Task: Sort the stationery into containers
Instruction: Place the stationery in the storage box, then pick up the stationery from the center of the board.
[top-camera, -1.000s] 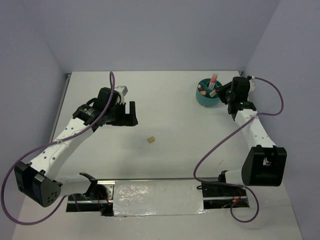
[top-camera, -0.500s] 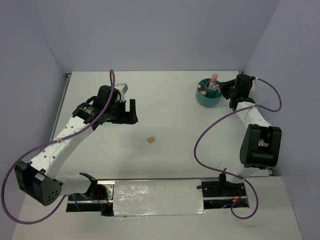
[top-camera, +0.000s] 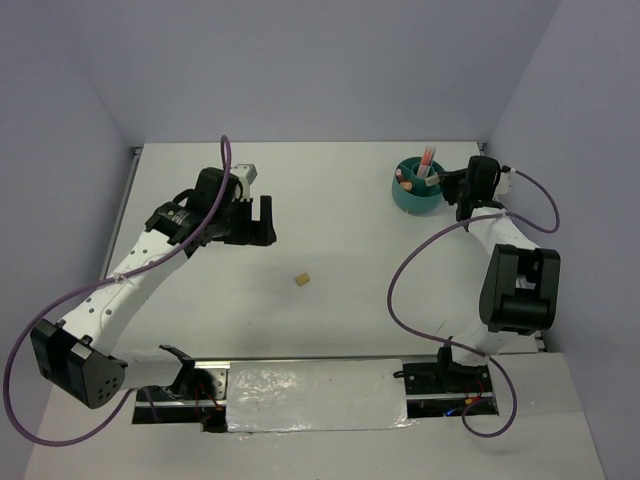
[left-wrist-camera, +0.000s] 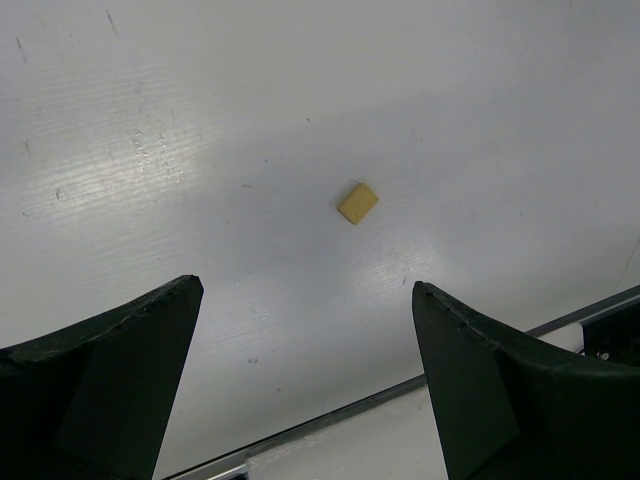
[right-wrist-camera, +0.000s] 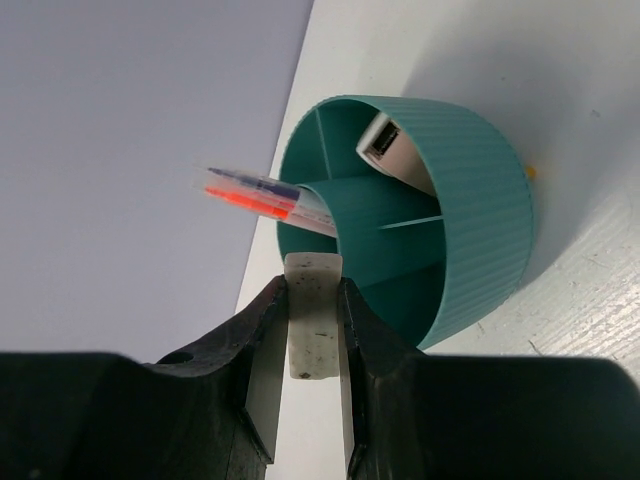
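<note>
1. Bare table (left-wrist-camera: 150, 120) surrounds the tan block (left-wrist-camera: 358, 201); nothing stands between it and the wide-spread left gripper (left-wrist-camera: 305, 288).
2. Pens (right-wrist-camera: 262, 195) jut from the cup (right-wrist-camera: 480, 240) centre, just beside the eraser (right-wrist-camera: 313, 340) pinched in the right gripper (right-wrist-camera: 312, 285).
3. A white item (right-wrist-camera: 385, 145) fills one far compartment.
4. The right wall (top-camera: 560, 120) stands near that arm.

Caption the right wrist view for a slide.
Right gripper clamps a pale eraser next to the teal organiser cup, pens poking from its inner tube.

Teal cup (right-wrist-camera: 480, 220), tan block (left-wrist-camera: 358, 201), white eraser (right-wrist-camera: 313, 320)
</note>
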